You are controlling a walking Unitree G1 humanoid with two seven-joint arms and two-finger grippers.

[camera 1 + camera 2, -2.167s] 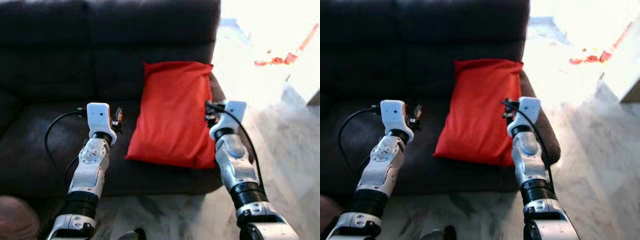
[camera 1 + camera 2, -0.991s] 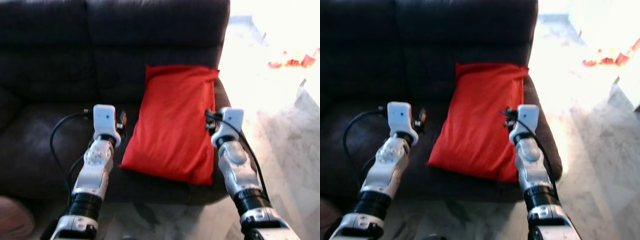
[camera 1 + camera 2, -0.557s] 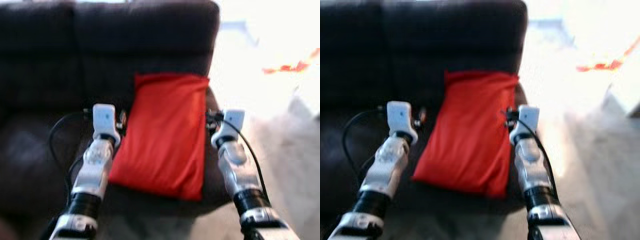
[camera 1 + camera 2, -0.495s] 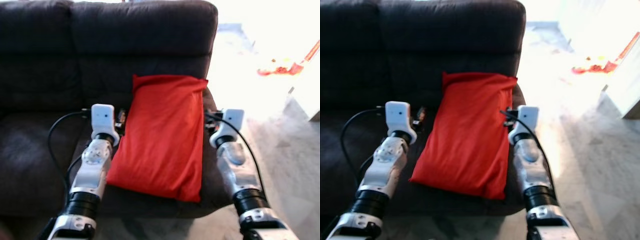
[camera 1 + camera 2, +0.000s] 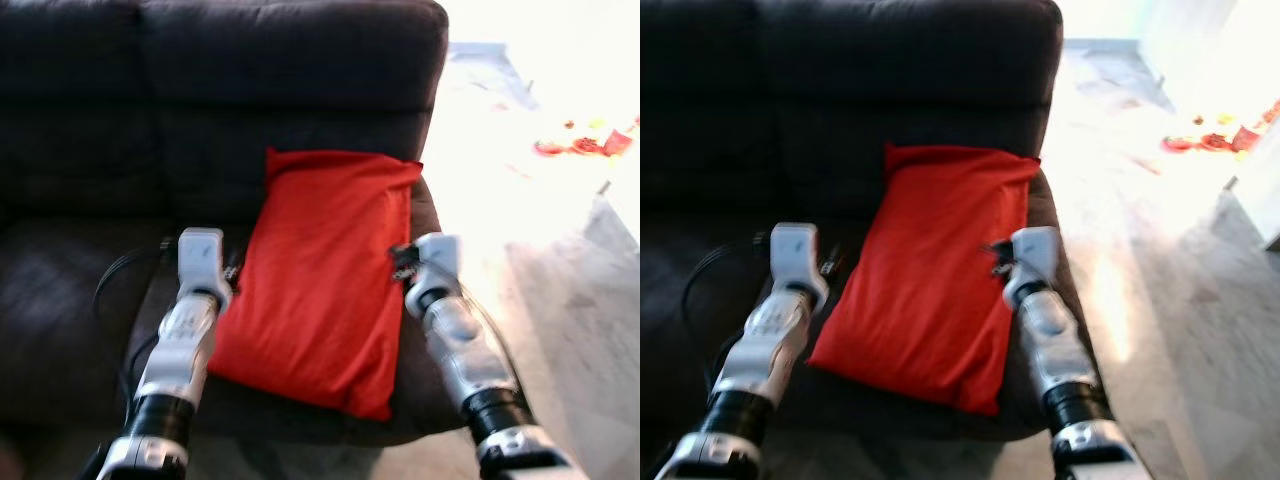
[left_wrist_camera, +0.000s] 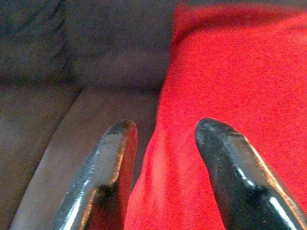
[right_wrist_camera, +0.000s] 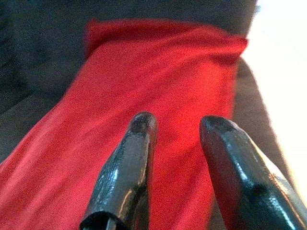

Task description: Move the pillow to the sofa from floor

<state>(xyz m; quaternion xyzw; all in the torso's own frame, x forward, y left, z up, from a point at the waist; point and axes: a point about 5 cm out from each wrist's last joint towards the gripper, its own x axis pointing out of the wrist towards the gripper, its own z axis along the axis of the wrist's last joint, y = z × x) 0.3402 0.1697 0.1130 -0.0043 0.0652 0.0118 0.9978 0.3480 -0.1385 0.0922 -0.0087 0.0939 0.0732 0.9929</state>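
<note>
A dark sofa (image 5: 120,200) with a plump back stood before the robot, and on its seat lay the red pillow (image 5: 320,270), its top end leaning against the backrest and its lower end reaching near the seat's front edge. The pillow sat at the sofa's right end. Beside the sofa, to the right, ran a pale marbled floor (image 5: 580,330), brightly lit farther back.

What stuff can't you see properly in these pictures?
- Underside of the pillow: hidden against the sofa, eye views.
- Sofa's left end: cut off by the eye views' edge.
- Red things on the floor: washed out by glare, too small.
- Left gripper, right gripper: finger bases cut off, wrist views.
</note>
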